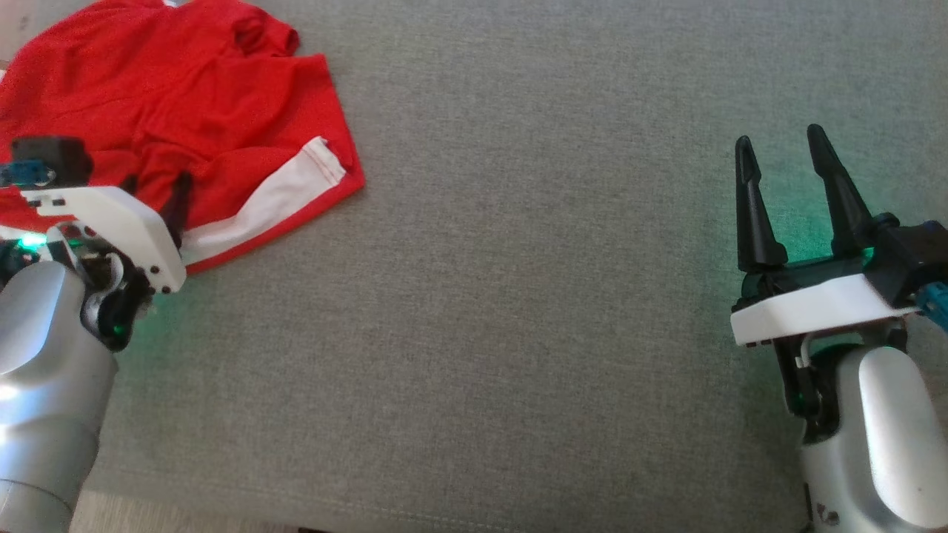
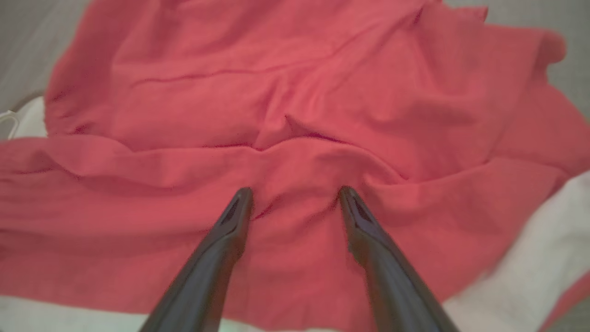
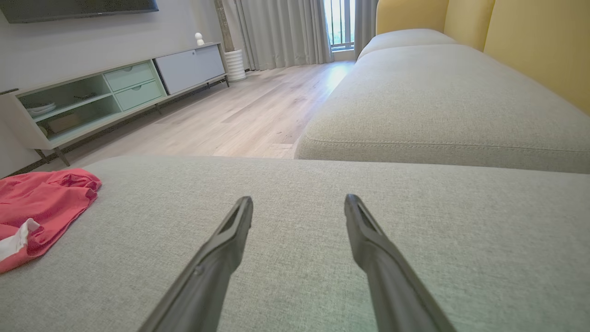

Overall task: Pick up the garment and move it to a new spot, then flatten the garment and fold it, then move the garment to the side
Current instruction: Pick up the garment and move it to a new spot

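We've got the crumpled red garment (image 1: 185,111) up around 10 o'clock on the grey cushion (image 1: 518,296), left gripper (image 2: 295,196) right over it with fingers spread, right gripper (image 1: 779,141) out at 3 o'clock, fingers apart too, above the cushion.

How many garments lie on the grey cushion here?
1: a red garment at the cushion's far-left corner, beneath the open left gripper. More could lie beyond the frame.
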You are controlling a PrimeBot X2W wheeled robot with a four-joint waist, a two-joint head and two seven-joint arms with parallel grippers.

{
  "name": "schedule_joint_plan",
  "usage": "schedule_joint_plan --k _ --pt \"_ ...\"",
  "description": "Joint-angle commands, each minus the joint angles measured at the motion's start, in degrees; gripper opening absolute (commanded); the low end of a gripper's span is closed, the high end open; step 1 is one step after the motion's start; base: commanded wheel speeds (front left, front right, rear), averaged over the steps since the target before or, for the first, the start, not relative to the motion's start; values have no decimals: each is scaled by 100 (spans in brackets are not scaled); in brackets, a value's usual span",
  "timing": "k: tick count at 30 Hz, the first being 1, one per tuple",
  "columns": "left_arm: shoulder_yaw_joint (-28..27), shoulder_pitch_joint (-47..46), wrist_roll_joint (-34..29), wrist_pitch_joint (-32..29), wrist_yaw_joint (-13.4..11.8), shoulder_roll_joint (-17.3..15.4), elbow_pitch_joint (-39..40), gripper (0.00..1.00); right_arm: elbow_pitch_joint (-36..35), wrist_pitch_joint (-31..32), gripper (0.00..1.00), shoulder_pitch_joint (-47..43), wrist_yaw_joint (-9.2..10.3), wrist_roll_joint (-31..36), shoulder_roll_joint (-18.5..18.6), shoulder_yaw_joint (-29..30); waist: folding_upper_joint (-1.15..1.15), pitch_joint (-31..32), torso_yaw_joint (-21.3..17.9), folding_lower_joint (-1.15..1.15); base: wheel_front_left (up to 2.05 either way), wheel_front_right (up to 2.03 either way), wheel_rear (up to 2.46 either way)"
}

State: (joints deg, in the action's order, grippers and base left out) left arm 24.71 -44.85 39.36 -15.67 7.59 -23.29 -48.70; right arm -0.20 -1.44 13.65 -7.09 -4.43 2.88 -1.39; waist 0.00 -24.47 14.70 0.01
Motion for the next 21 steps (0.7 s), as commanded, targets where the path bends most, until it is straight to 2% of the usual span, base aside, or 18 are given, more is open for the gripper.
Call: schedule_joint_plan --k 1,6,7,8,9,14,21 --pt "-42 -232 188 -136 -11 -402 17 100 -253 13 100 100 -40 44 -1 -133 0 -94 -88 -1 0 0 0" --pt "352 -298 621 -334 -10 -480 -78 100 -327 15 100 81 -40 58 -1 -101 0 -146 -113 -1 0 0 0" --pt "429 -304 704 -347 -10 -492 -59 77 -334 17 100 78 -40 62 -1 -96 0 -149 -109 -1 0 0 0" --pt "491 -313 778 -310 -10 -514 -36 13 -337 20 100 76 -40 69 -1 -90 0 -149 -101 -1 0 0 0" --pt "540 -322 835 -244 -10 -537 -27 0 -336 24 100 78 -40 73 -1 -87 0 -144 -94 -1 0 0 0" --pt "749 -476 928 439 -10 -637 4 0 -269 10 100 88 -40 48 -1 -100 0 -1 -49 -1 0 0 0" --pt "714 -815 966 1895 -10 -584 -33 0 15 -164 100 45 -40 -132 -1 -149 0 464 -58 -1 0 0 0"
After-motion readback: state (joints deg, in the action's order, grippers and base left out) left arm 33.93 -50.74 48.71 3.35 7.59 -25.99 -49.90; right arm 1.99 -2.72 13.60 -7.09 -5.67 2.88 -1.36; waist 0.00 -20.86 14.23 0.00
